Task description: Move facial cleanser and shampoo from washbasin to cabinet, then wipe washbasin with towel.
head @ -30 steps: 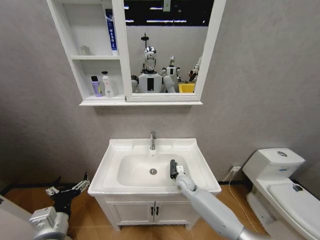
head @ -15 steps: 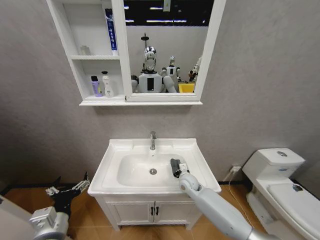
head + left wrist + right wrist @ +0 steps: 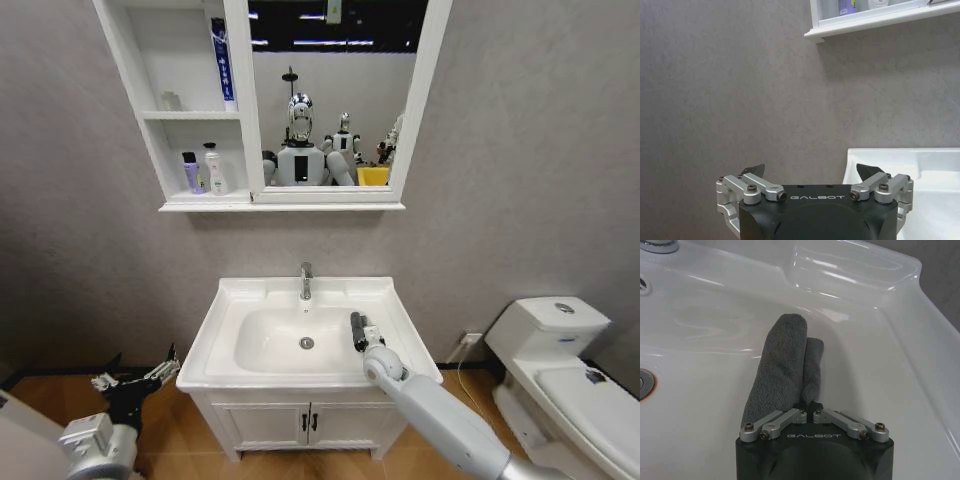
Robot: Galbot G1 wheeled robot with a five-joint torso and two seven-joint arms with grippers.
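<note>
The white washbasin [image 3: 228, 300] stands in the middle with its chrome tap [image 3: 306, 281] at the back. My right gripper [image 3: 366, 338] is shut on the dark grey towel [image 3: 355, 328], which rests in the right side of the bowl. In the right wrist view the folded towel [image 3: 785, 365] sticks out beyond the right gripper [image 3: 808, 407] onto the wet-looking ceramic. On the cabinet [image 3: 190, 205], a purple bottle [image 3: 190, 172] and a white bottle [image 3: 213, 170] stand on the lowest shelf; which is the facial cleanser and which the shampoo I cannot tell. My left gripper [image 3: 135, 380] hangs open, low at the left.
A tall blue tube [image 3: 222, 60] stands on the cabinet's top shelf. A white toilet [image 3: 560, 370] is at the right. The low two-door cupboard [image 3: 300, 422] sits under the basin. In the left wrist view, the left gripper [image 3: 811, 170] faces the grey wall beside the basin's edge [image 3: 900, 155].
My right gripper has slid the towel a little to the right across the bowl, toward its right wall. The left arm has stayed still.
</note>
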